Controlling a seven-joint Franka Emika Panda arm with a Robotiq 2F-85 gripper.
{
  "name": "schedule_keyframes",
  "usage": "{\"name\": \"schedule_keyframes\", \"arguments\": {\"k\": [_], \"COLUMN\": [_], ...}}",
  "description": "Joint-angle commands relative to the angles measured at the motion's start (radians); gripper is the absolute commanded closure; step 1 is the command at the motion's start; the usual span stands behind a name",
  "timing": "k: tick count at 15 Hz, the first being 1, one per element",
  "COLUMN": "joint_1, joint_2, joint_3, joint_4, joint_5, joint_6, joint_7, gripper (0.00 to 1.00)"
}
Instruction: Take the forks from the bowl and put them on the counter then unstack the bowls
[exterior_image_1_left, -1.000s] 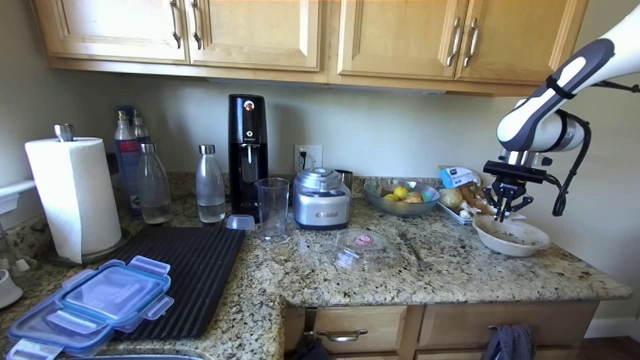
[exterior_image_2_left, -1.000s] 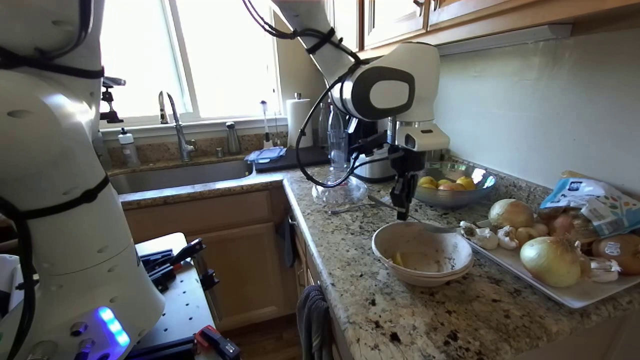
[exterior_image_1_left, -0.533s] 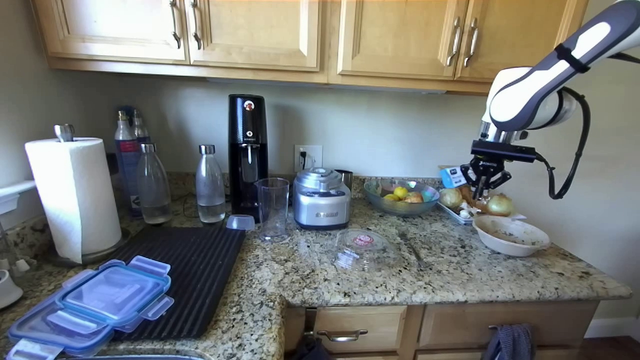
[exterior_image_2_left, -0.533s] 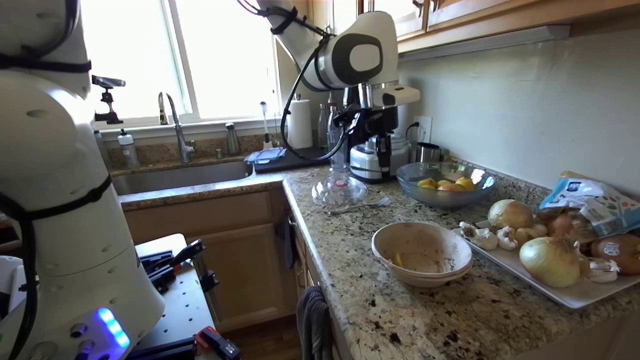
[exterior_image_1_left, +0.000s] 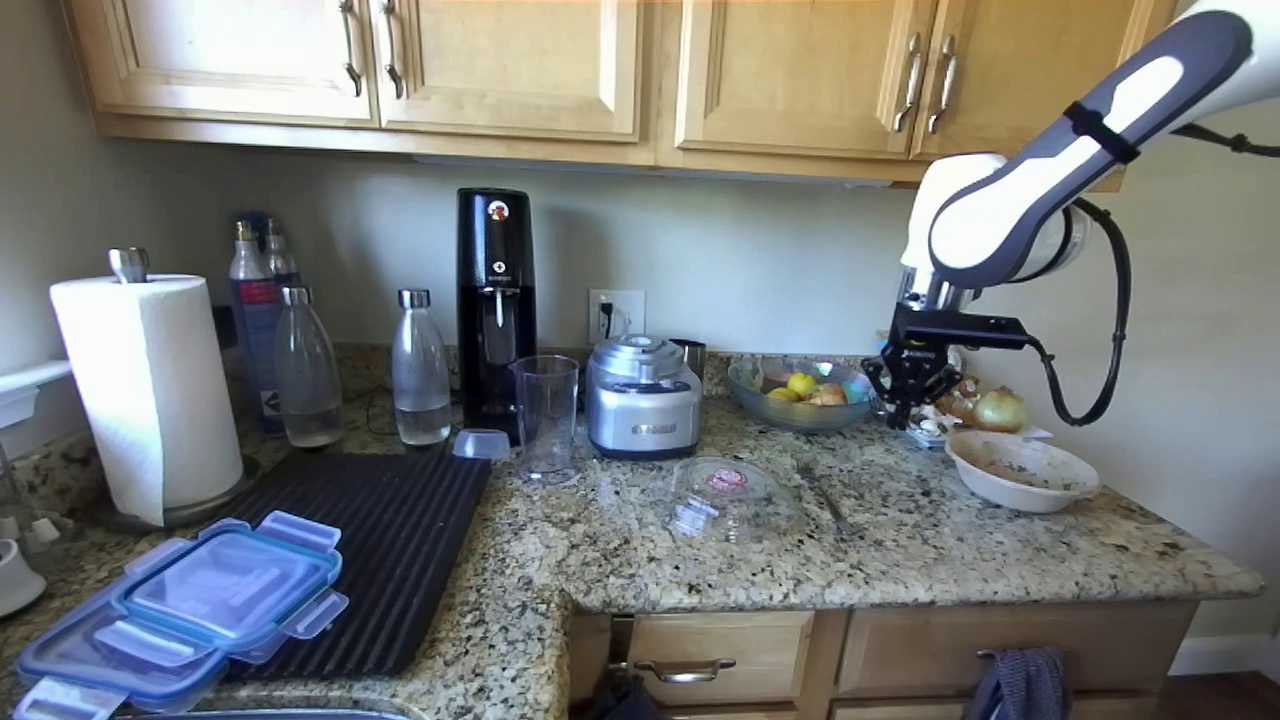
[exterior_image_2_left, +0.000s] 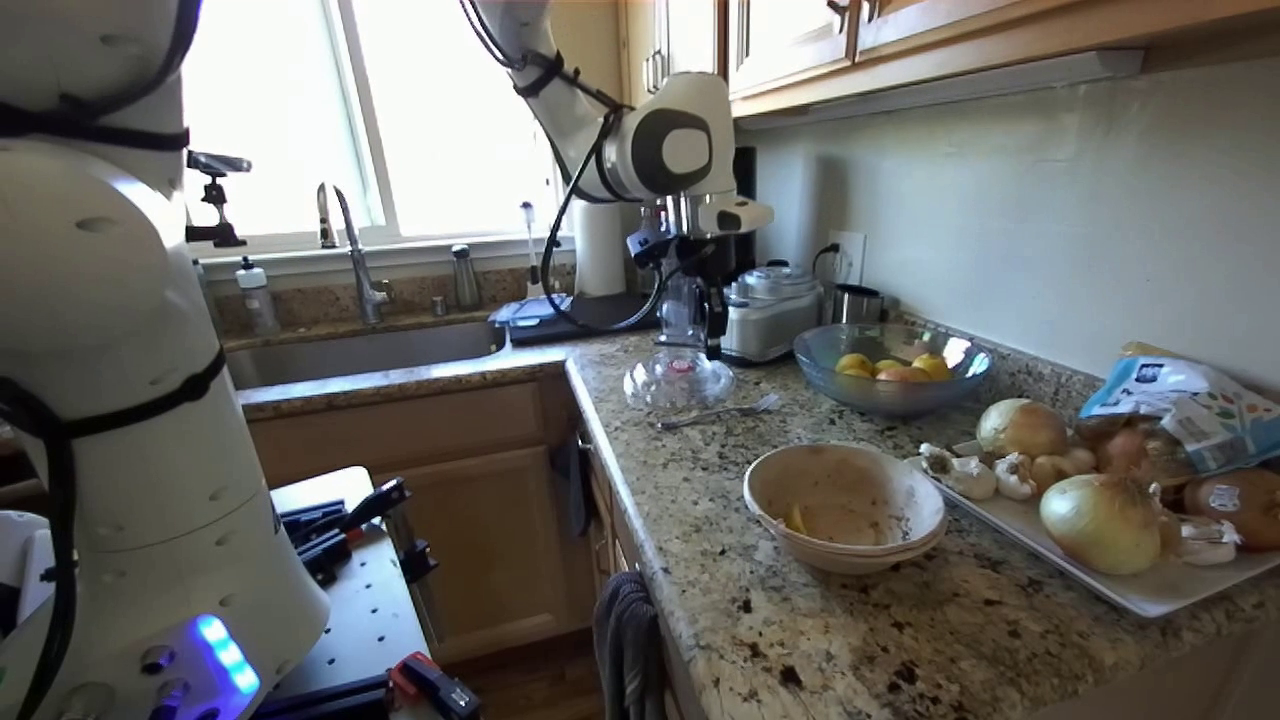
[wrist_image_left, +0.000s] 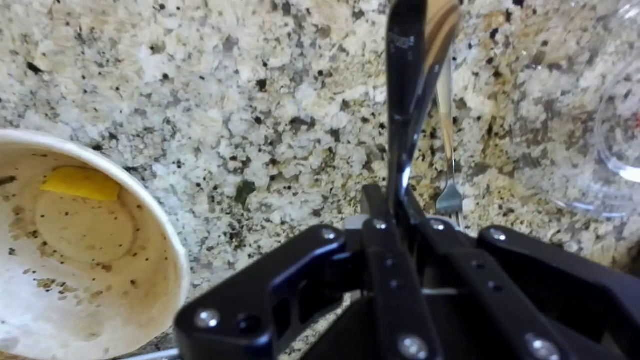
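Observation:
My gripper (exterior_image_1_left: 903, 415) hangs above the counter (exterior_image_1_left: 680, 570), left of the bowls in this exterior view; it also shows in an exterior view (exterior_image_2_left: 714, 340). In the wrist view its jaws (wrist_image_left: 392, 200) are shut on silver metal forks (wrist_image_left: 404, 100), seemingly two, with handles pointing up the picture. Another fork (wrist_image_left: 449, 197) lies on the counter below, also seen in both exterior views (exterior_image_2_left: 720, 411) (exterior_image_1_left: 828, 500). The two off-white bowls (exterior_image_2_left: 850, 490) stand stacked, both rims showing; the upper one (wrist_image_left: 85, 280) holds a yellow scrap and food specks. Fork tips in the jaws are hidden.
A clear plastic lid (exterior_image_2_left: 678, 382) lies beside the fork on the counter. A glass bowl of fruit (exterior_image_2_left: 890, 390) and a food processor (exterior_image_1_left: 645, 400) stand behind. A white tray (exterior_image_2_left: 1060, 550) with onions and garlic is beside the bowls. A towel (exterior_image_2_left: 630, 640) hangs at the front.
My gripper has moved from above the bowls toward the lid and the fork on the counter, carrying the held forks. It rose midway and is a little higher now than at first. The bowls have not moved.

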Motion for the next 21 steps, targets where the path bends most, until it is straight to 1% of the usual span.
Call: {"name": "schedule_keyframes", "arguments": {"k": [1, 4, 7, 15, 19, 20, 21], "joint_1": [0.021, 0.037, 0.048, 0.079, 0.073, 0.071, 0.073], "joint_2": [0.081, 0.152, 0.223, 0.382, 0.429, 0.428, 0.418], "joint_3": [-0.010, -0.020, -0.021, -0.039, -0.045, -0.045, -0.048], "joint_4": [0.029, 0.061, 0.107, 0.256, 0.326, 0.331, 0.326], "joint_5": [-0.042, -0.063, -0.050, -0.042, -0.029, -0.027, -0.030], "joint_6": [0.032, 0.069, 0.088, 0.069, 0.056, 0.055, 0.060], "joint_7": [-0.054, -0.092, -0.137, -0.177, -0.189, -0.196, -0.201], "gripper": [0.93, 0.93, 0.93, 0.93, 0.93, 0.68, 0.67]}}
